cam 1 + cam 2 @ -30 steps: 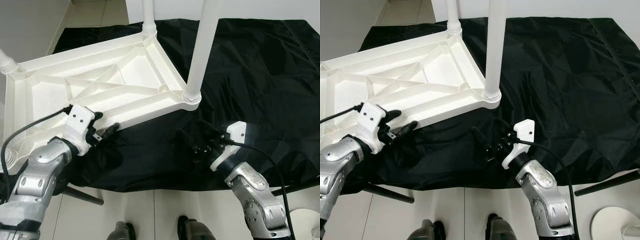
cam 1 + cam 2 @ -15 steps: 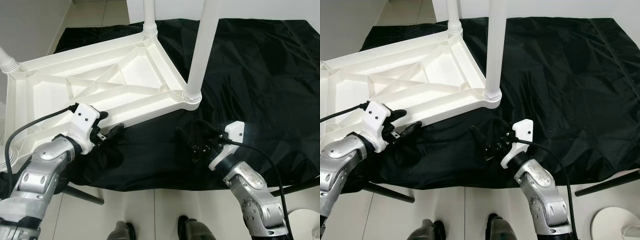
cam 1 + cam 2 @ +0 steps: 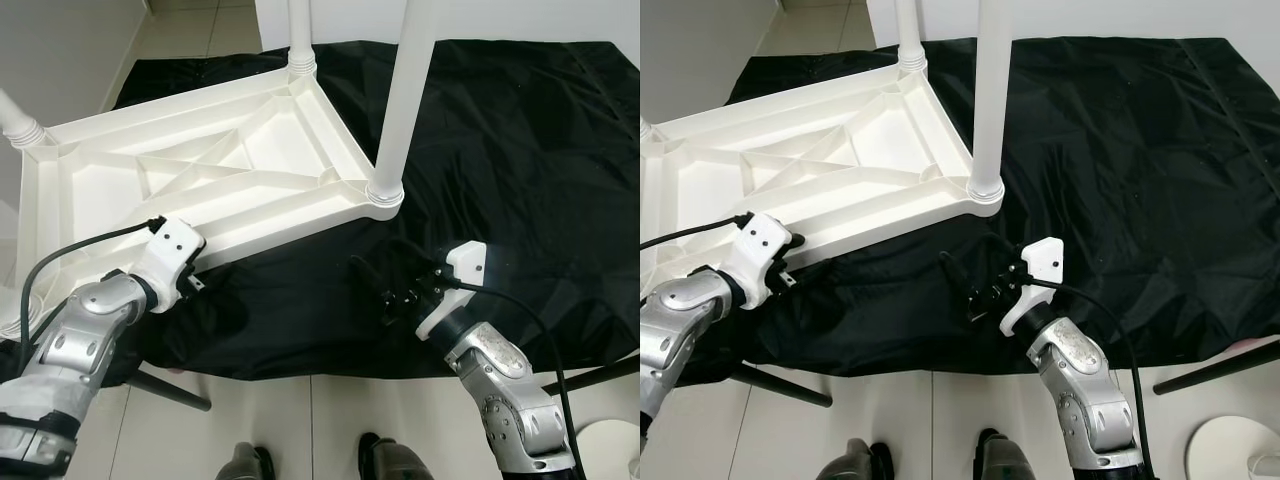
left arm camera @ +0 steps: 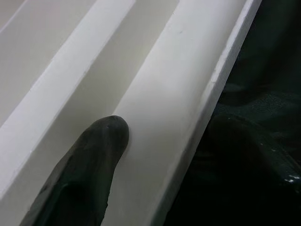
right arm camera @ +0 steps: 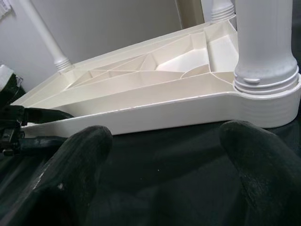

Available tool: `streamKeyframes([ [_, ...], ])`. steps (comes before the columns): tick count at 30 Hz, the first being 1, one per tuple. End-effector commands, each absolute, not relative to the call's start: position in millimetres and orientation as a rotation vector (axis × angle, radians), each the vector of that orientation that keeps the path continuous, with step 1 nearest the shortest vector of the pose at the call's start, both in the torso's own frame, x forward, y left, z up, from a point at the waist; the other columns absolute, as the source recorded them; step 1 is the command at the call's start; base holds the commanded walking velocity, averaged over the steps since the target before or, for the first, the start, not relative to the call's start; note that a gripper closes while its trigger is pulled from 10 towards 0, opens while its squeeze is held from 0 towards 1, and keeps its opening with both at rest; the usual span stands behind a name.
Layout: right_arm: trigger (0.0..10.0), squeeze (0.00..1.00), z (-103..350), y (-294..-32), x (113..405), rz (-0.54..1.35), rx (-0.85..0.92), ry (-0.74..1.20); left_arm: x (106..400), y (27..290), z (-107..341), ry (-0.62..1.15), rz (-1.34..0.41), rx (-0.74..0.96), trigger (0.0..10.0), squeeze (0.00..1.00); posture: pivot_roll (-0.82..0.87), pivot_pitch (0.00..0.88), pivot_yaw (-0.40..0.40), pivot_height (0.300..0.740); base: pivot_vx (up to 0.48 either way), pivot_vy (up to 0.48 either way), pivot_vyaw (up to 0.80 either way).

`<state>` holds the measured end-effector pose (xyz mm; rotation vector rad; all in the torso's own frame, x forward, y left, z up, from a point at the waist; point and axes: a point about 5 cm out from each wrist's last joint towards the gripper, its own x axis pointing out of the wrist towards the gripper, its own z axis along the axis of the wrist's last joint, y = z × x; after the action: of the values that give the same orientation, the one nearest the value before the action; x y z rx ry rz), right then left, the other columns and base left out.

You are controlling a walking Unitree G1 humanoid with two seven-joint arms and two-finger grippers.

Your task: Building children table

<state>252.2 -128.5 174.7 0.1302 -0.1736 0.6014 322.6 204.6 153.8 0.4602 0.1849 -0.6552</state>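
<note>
On black cloth (image 3: 520, 150), upturned table (image 3: 200, 170), left tool (image 3: 800, 262) open astride its near rim

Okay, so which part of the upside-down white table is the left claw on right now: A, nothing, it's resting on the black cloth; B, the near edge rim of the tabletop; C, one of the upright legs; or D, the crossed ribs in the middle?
B: the left claw straddles the near rim of the tabletop, and the left wrist view shows one finger lying on the white rim.
</note>
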Motion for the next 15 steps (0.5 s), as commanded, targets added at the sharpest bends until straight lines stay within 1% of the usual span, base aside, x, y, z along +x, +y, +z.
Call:
streamKeyframes([
  [1, 10.0, 0.00, 172.5, -127.7, 250.2, 0.593, 0.134, -0.174, 322.4, 215.2, 140.4, 0.269, -0.620, 0.478, 10.0, 0.00, -0.13, 0.206, 0.118, 0.740, 0.000, 0.000, 0.00],
  [4, 10.0, 0.00, 171.6, -127.4, 250.2, 0.587, 0.135, -0.172, 325.3, 217.7, 141.9, 0.267, -0.600, 0.486, 10.0, 0.00, -0.13, 0.209, 0.120, 0.740, 0.000, 0.000, 0.00],
  [12, 10.0, 0.00, 170.5, -126.2, 250.0, 0.584, 0.133, -0.171, 325.3, 212.0, 148.6, 0.230, -0.620, 0.458, 10.0, 0.00, -0.12, 0.216, 0.125, 0.740, 0.000, 0.000, 0.00],
  [13, 10.0, 0.00, 170.1, -125.9, 250.1, 0.584, 0.133, -0.170, 324.7, 210.2, 149.1, 0.220, -0.627, 0.465, 9.7, 0.00, -0.12, 0.216, 0.125, 0.740, 0.000, 0.000, 0.00],
  [14, 10.0, 0.00, 169.9, -125.5, 250.1, 0.584, 0.133, -0.170, 324.5, 208.7, 149.3, 0.213, -0.635, 0.463, 9.0, 0.00, -0.11, 0.217, 0.125, 0.740, 0.000, 0.000, 0.00],
  [15, 10.0, 0.00, 169.7, -125.2, 250.1, 0.584, 0.133, -0.170, 324.5, 207.9, 149.3, 0.209, -0.639, 0.462, 9.0, 0.00, -0.11, 0.217, 0.125, 0.740, 0.000, 0.000, 0.00],
])
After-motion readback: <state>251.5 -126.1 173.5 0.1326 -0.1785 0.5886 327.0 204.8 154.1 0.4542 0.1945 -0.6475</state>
